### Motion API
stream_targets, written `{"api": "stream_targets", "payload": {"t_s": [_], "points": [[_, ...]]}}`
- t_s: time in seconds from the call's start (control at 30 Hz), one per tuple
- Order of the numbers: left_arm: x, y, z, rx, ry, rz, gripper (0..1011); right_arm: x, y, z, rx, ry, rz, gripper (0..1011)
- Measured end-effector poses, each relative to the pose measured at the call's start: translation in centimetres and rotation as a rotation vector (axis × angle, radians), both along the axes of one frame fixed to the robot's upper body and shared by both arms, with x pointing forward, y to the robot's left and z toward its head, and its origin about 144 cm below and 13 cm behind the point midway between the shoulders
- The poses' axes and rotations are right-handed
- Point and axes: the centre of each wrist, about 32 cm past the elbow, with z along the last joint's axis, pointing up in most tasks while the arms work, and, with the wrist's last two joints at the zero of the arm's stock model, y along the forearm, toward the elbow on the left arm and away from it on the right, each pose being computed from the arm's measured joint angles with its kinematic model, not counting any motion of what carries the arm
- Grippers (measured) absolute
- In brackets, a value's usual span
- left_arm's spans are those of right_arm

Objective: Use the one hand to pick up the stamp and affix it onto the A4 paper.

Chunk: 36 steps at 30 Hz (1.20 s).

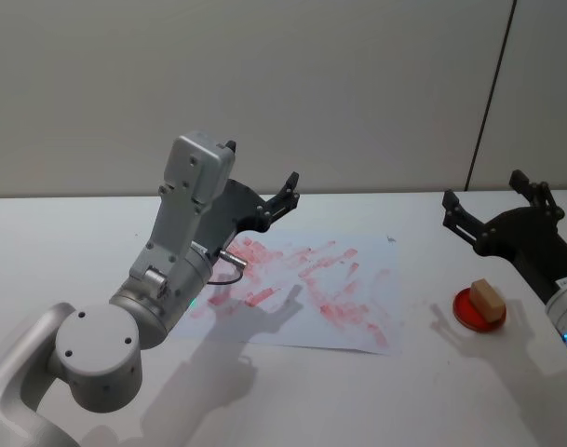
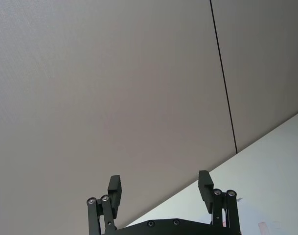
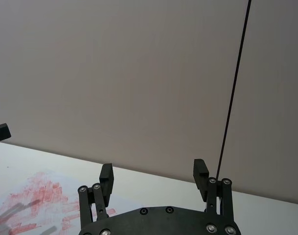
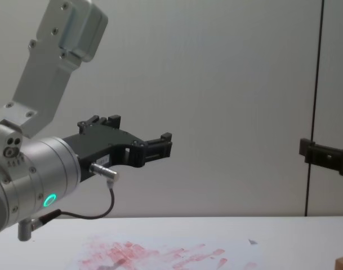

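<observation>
Head view: stamp rests near right end effector, not touching.

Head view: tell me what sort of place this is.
Likely a robot test lab: a white table against a plain wall, an A4 paper smeared with red stamp marks, the stamp on a red pad, and the left gripper and right gripper open above it.

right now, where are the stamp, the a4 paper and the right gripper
stamp (image 1: 487, 296), head view, top face of the block
A4 paper (image 1: 306, 284), head view, inked middle of the sheet
right gripper (image 1: 481, 188), head view, midway between its fingertips
</observation>
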Motion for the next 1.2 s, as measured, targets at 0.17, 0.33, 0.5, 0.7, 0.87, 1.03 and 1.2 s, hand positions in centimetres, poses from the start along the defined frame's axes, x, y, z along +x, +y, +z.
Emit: {"api": "stream_targets", "payload": {"t_s": [0.17, 0.33, 0.5, 0.7, 0.87, 1.03, 1.2], "points": [[0.0, 0.0, 0.0, 0.0, 0.0, 0.0, 1001, -0.2, -0.4, -0.1, 0.002, 0.008, -0.001, 1001], [0.0, 0.0, 0.0, 0.0, 0.0, 0.0, 1001, -0.7, -1.1, -0.1, 0.006, 0.02, -0.001, 1001], [0.0, 0.0, 0.0, 0.0, 0.0, 0.0, 1001, -1.5, -2.1, -0.1, 0.009, 0.041, -0.006, 1001], [0.0, 0.0, 0.0, 0.0, 0.0, 0.0, 1001, -2.4, -3.1, -0.2, 0.006, 0.071, -0.013, 1001], [0.0, 0.0, 0.0, 0.0, 0.0, 0.0, 1001, -3.0, -3.9, -0.4, -0.006, 0.113, -0.023, 1001], [0.0, 0.0, 0.0, 0.0, 0.0, 0.0, 1002, -3.3, -4.3, -0.6, -0.024, 0.151, -0.03, 1001], [0.0, 0.0, 0.0, 0.0, 0.0, 0.0, 1002, -3.3, -4.6, -1.0, -0.052, 0.204, -0.04, 1001]]}}
